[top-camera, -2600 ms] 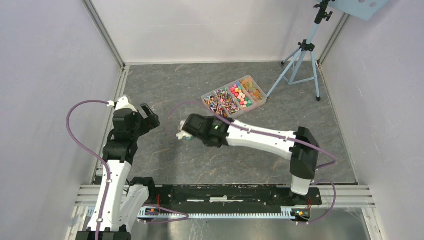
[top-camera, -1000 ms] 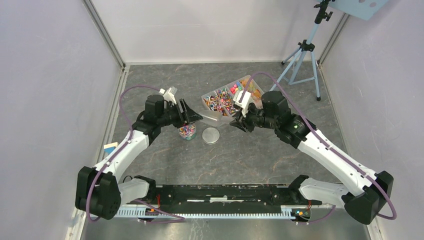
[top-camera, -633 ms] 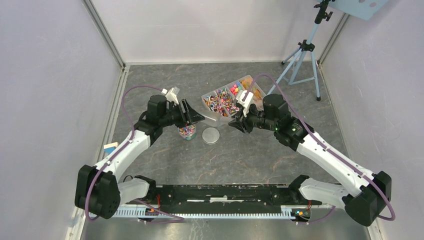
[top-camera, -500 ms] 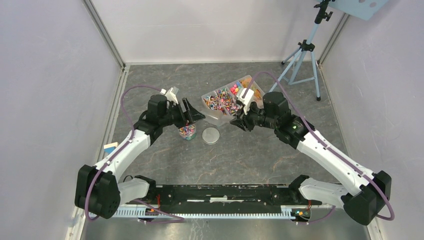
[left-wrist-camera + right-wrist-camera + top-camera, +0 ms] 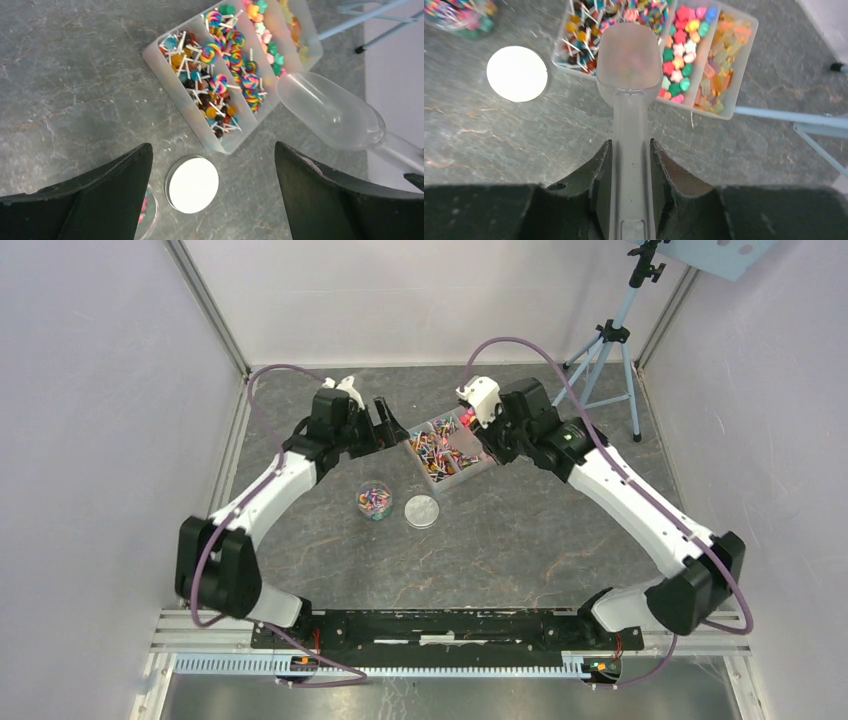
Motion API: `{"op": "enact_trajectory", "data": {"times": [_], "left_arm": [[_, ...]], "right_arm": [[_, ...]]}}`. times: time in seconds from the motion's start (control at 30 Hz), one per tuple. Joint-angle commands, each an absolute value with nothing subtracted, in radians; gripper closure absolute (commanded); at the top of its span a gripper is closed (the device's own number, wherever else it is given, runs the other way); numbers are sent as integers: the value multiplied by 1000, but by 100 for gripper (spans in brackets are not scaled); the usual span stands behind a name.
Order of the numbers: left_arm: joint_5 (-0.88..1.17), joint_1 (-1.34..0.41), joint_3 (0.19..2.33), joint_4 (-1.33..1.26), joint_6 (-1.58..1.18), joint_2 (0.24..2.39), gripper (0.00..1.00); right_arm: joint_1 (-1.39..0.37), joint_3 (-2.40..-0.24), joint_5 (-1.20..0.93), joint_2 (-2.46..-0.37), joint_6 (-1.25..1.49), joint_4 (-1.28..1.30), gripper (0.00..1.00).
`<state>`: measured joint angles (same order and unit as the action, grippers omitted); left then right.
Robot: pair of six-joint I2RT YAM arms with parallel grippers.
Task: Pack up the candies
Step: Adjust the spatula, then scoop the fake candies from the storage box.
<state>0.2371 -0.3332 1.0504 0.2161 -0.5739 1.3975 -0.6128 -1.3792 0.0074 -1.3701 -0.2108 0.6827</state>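
Observation:
The candies (image 5: 235, 60) lie sorted in a clear divided tray (image 5: 447, 452): lollipops, star-shaped sweets (image 5: 679, 55) and yellow-orange pieces. More candies fill a small clear jar (image 5: 374, 500) standing on the floor. A round grey lid (image 5: 422, 510) lies right of the jar and shows in the left wrist view (image 5: 192, 184) too. My right gripper (image 5: 630, 142) is shut on the handle of a clear plastic scoop (image 5: 629, 57), whose bowl hovers over the lollipop compartments. My left gripper (image 5: 213, 146) is open and empty, high up just left of the tray (image 5: 200, 120).
A blue tripod (image 5: 600, 350) stands at the back right, its legs close to the tray's far end. Walls enclose the grey floor (image 5: 450, 560) on three sides. The jar shows at the top left of the right wrist view (image 5: 459, 15).
Both arms have swung toward the back. My left gripper left the spot above the jar and now sits left of the tray. My right gripper carried the scoop over the tray.

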Motion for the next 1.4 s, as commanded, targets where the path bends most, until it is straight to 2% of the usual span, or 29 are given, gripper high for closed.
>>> {"op": "enact_trajectory", "data": {"times": [0.0,0.13,0.23,0.8,1.0,1.37], "left_arm": [[193,-331,1190,210,-484,1537,7],[217,-328,1326,201,-523,1704,24],[251,-329,1425,188,-526,1808,31],[285,-322,1767,276,-411,2164,39],[309,-321,1861,396,-373,2245,41],[448,-321,1843,361,-424,2274,45]], "right_arm": [[-609,-1469,146,-1455,-231,775,100],[-610,-1503,164,-1529,-239,789,100],[-609,-1541,185,-1582,-248,803,100],[-609,-1772,246,-1871,-311,906,100],[-610,-1861,226,-1953,-321,909,100],[-604,-1596,209,-1860,-313,613,100]]}}
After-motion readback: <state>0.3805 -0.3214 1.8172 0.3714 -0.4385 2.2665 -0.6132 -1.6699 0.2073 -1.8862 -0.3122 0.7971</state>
